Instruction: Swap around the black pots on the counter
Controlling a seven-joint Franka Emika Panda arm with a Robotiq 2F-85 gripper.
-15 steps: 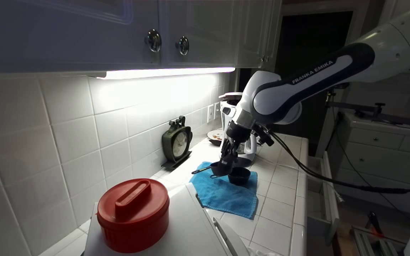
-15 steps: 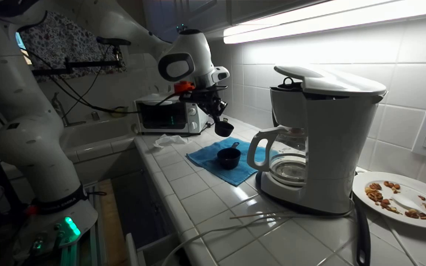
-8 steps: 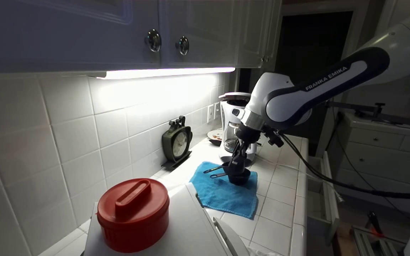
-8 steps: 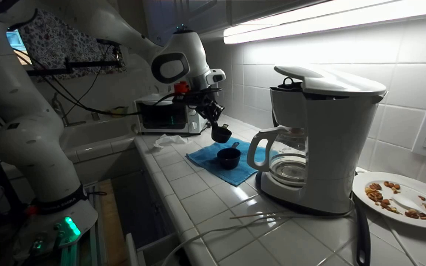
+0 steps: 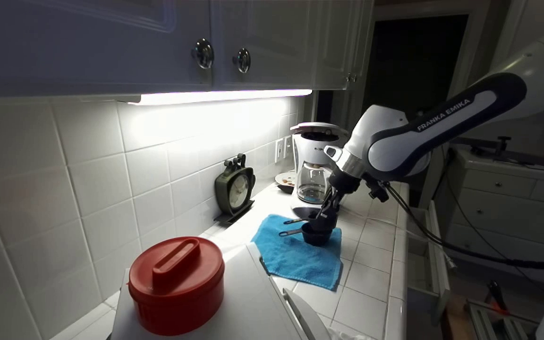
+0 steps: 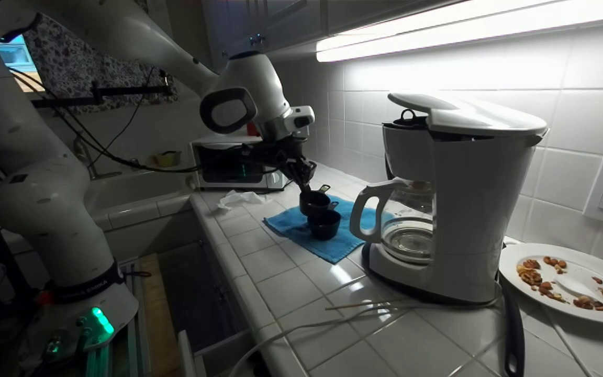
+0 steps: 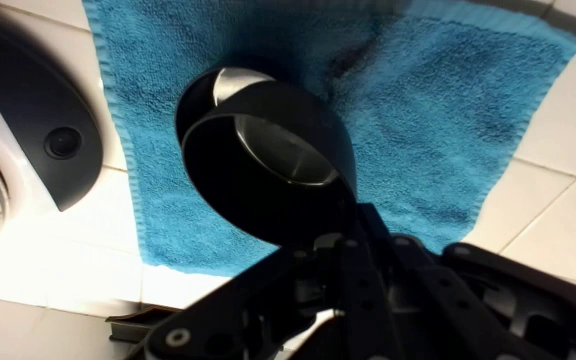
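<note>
My gripper [image 7: 363,220] is shut on the near wall of a small black pot [image 7: 313,107] and holds it in the air. This held pot also shows in an exterior view [image 6: 312,204], slightly tilted, its short handle pointing away from that camera. A second black pot [image 6: 324,226] stands upright on a blue towel on the counter [image 6: 280,285], just below the held one. In the wrist view the held pot covers most of the second pot [image 7: 193,100]. In an exterior view the second pot [image 5: 316,238] sits below the gripper [image 5: 327,215], its handle pointing left.
The blue towel [image 5: 295,255] lies under the pots. A white coffee maker with a glass carafe [image 6: 479,209] stands close by. A toaster oven [image 6: 233,165], a red-lidded container [image 5: 177,283], a green clock-like scale [image 5: 235,189] and a plate of nuts [image 6: 521,256] are around. A drawer [image 5: 423,274] hangs open.
The arm has moved towards the counter's front edge, carrying the held pot from above the towel's back part to right over the second pot. The second pot has not moved.
</note>
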